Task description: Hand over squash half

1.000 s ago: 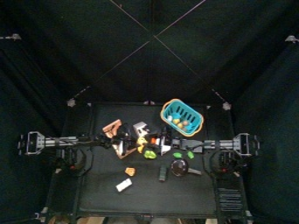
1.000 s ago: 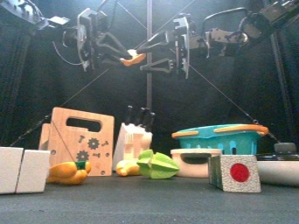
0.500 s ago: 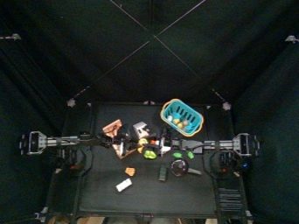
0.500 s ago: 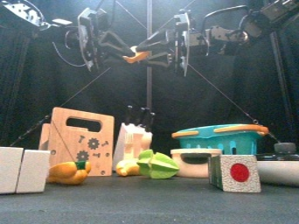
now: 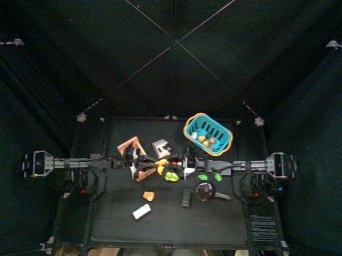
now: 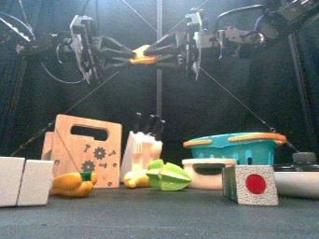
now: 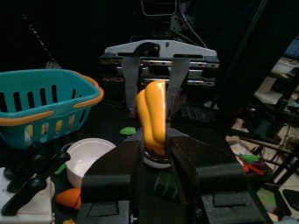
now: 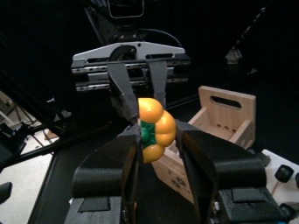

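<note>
The squash half (image 6: 144,58), orange with a green stem end, hangs level high above the table between the two arms. My left gripper (image 6: 133,59) comes in from the left and is shut on one end of it. My right gripper (image 6: 155,56) comes from the right, its jaws closed on the other end. In the left wrist view the squash half (image 7: 152,109) stands between my own jaws, with the right gripper (image 7: 155,83) clasping its far end. The right wrist view shows the squash half (image 8: 153,131) in my jaws and the left gripper (image 8: 138,87) behind it. From above, the squash half (image 5: 162,161) is over the table's middle.
Below on the table stand a wooden box with a handle, a knife block (image 6: 145,149), a green fruit (image 6: 165,175), a white bowl (image 6: 210,172), a teal basket (image 6: 234,145), a red-dot block (image 6: 253,184), white blocks (image 6: 22,180) and a pan (image 6: 299,177).
The right gripper's jaws have closed in on the squash half's free end. The squash has come level, and the left arm's body has stayed nearly in place.
</note>
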